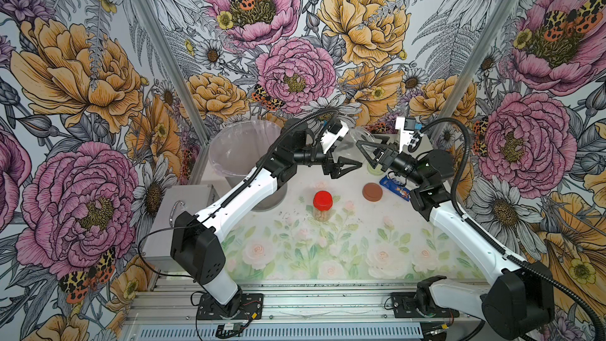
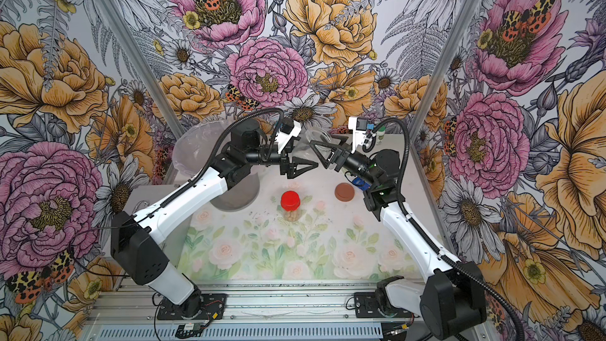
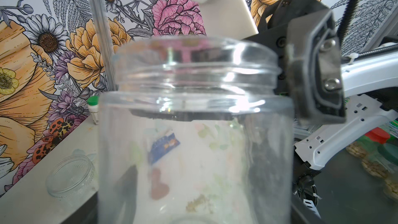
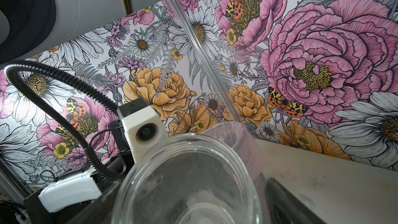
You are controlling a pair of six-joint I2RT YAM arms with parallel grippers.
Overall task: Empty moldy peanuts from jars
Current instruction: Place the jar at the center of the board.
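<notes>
Red jar upright mid-table, lid on, peanuts inside. Brown lid flat on table, right of it, apart. Beyond, empty jar aloft, lidless. Left gripper clamped on jar body. Right gripper jaws wide apart, either side of jar neck, contact unclear. Bucket far left. Bottle by back wall.
</notes>
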